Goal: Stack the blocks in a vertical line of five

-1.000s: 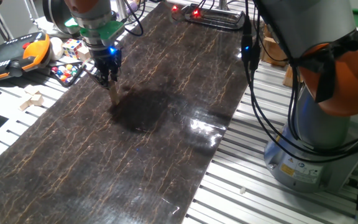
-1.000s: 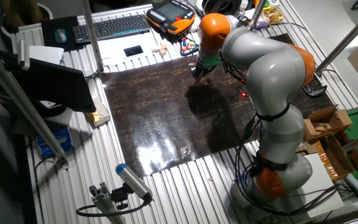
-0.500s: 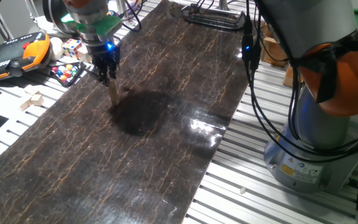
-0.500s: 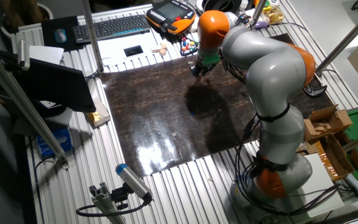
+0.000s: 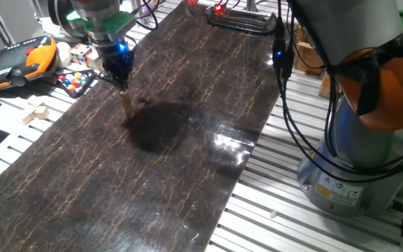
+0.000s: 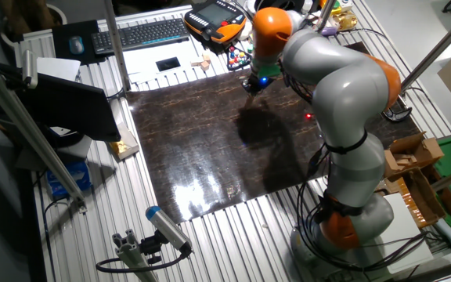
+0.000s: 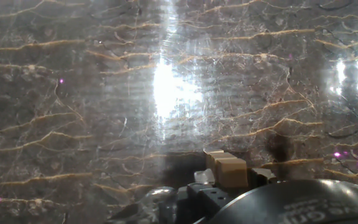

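Note:
The blocks [image 5: 127, 105] stand as a thin tan column on the dark mat [image 5: 173, 154], left of its middle. My gripper [image 5: 122, 87] hangs straight over the column, with its fingertips at the top block or just above it. The jaws look slightly parted and nothing hangs from them. The hand view looks down on the column's top blocks [image 7: 229, 169], which sit between dark parts of the hand. In the other fixed view my gripper [image 6: 250, 88] is near the mat's far edge, and the column is too small to make out.
Left of the mat lie a multicoloured puzzle cube [image 5: 81, 52], a tray of coloured balls [image 5: 75, 80], an orange teach pendant [image 5: 16, 61] and pale wooden blocks [image 5: 37, 112]. The arm's base [image 5: 352, 161] stands to the right. A keyboard [image 6: 139, 34] is at the far side.
My gripper has risen a little off the column over the last second. More of the column now shows below the fingertips, and it stays standing.

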{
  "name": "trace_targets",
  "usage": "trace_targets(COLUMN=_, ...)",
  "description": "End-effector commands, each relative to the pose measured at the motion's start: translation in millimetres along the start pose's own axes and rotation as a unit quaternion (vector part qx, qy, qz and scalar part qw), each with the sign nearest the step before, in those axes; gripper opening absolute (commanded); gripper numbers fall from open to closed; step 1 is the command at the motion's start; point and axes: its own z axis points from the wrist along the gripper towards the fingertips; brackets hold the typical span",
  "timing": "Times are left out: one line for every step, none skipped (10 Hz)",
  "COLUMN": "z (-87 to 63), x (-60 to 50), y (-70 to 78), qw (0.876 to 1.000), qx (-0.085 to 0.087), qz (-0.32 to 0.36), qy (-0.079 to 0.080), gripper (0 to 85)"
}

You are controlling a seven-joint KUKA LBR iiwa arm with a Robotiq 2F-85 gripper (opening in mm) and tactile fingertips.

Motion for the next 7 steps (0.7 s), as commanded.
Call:
trace_targets(z=-1.6, x=2.2, y=-1.4, qw=1.0, qx=0.003, qz=-0.001, qy=-0.002, gripper=1.0)
trace_targets(z=-4.9, x=5.0, y=-2.7, qw=1.0, qx=0.011, qz=-0.003, qy=-0.004, gripper=1.0)
trace_targets(z=-7.9, x=6.7, y=-3.6, qw=1.0, qx=0.013, qz=-0.004, qy=-0.003, gripper=1.0)
trace_targets(z=-9.9, x=8.6, y=-3.3, qw=1.0, qx=0.01, qz=-0.004, qy=0.0, gripper=1.0)
trace_targets(z=-11.4, x=10.8, y=-2.1, qw=1.0, qx=0.012, qz=-0.008, qy=0.001, gripper=0.7)
trace_targets(z=-13.0, x=13.3, y=-1.5, qw=1.0, qx=0.012, qz=-0.01, qy=0.0, gripper=0.7)
trace_targets(z=-14.4, x=15.4, y=-0.8, qw=1.0, qx=0.011, qz=-0.015, qy=0.0, gripper=0.7)
